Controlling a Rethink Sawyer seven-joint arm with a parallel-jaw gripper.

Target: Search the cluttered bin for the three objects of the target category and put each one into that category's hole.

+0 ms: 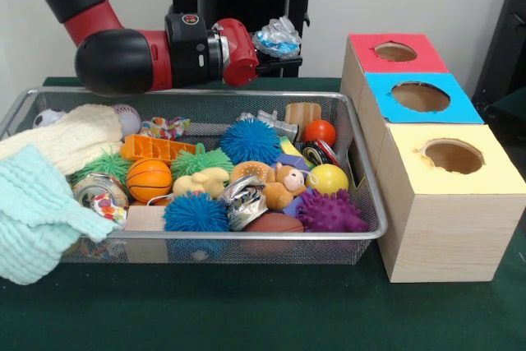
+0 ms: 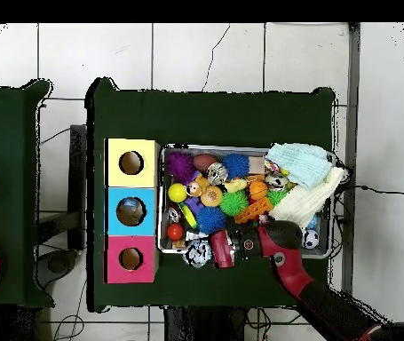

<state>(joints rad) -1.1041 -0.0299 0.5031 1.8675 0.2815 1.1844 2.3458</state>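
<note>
The cluttered bin [image 1: 371, 229] is a silver wire mesh basket full of toys, also in the overhead view [image 2: 241, 149]. My gripper [image 1: 279, 53] is open, with a crumpled silver and blue foil wrapper [image 1: 277, 37] at its fingers. The wrapper is in the air above the bin's far rim, left of the red-topped box [image 1: 362, 45]. In the overhead view the gripper [image 2: 202, 254] and the wrapper [image 2: 195, 256] lie over the bin's rim, near the red-topped box [image 2: 116, 258]. A second crumpled foil piece [image 1: 244, 201] lies in the bin.
Three wooden boxes with holes stand beside the bin: red, blue [image 1: 468, 110] and yellow [image 1: 501, 174]. The bin holds blue spiky balls [image 1: 251, 140], a purple one [image 1: 329, 211], a small basketball [image 1: 149, 178], a yellow ball [image 1: 328, 178] and a teddy [image 1: 283, 185]. Cloths [image 1: 37, 207] drape its left end.
</note>
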